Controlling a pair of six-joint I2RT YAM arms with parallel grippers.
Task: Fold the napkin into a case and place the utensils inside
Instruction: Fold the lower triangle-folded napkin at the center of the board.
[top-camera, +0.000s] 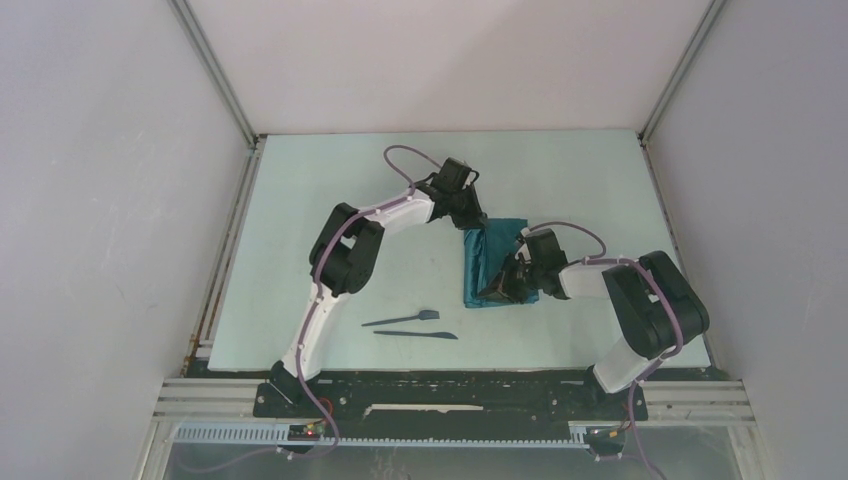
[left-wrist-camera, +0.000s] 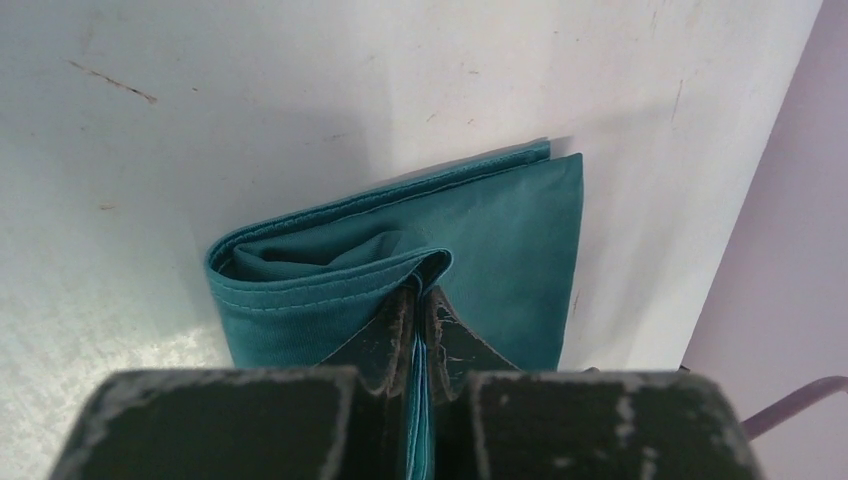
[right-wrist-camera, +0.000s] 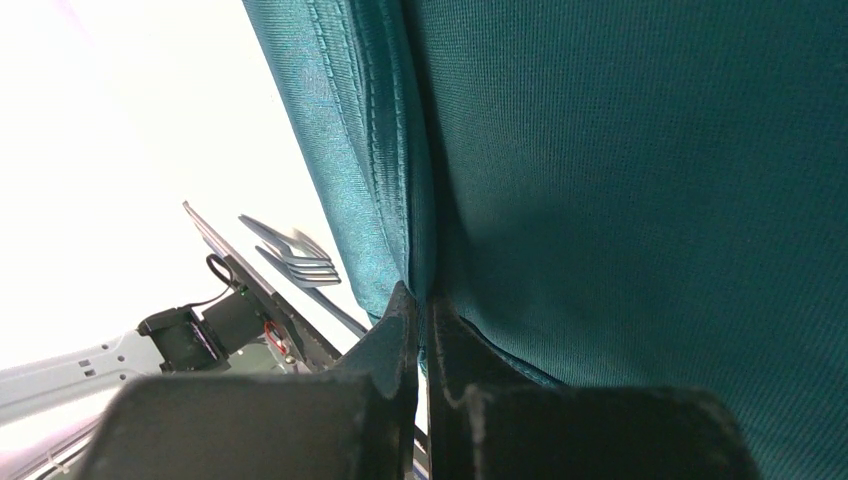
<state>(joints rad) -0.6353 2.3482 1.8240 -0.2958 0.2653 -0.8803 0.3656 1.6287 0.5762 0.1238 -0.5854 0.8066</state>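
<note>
The utensils (top-camera: 400, 319) lie on the table (top-camera: 300, 200), left of the napkin (top-camera: 480, 262).

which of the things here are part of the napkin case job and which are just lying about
For the job: napkin, folded, pinched by left claw and right claw; fork and knife, lying on the table nearer the arm bases.
Just there: purple cables on the arms; white walls. No loose extras visible.

One camera looks down on the desk (top-camera: 300, 200) from behind me; both my wrist cameras sit close against the napkin (top-camera: 482, 262), which all three share.
</note>
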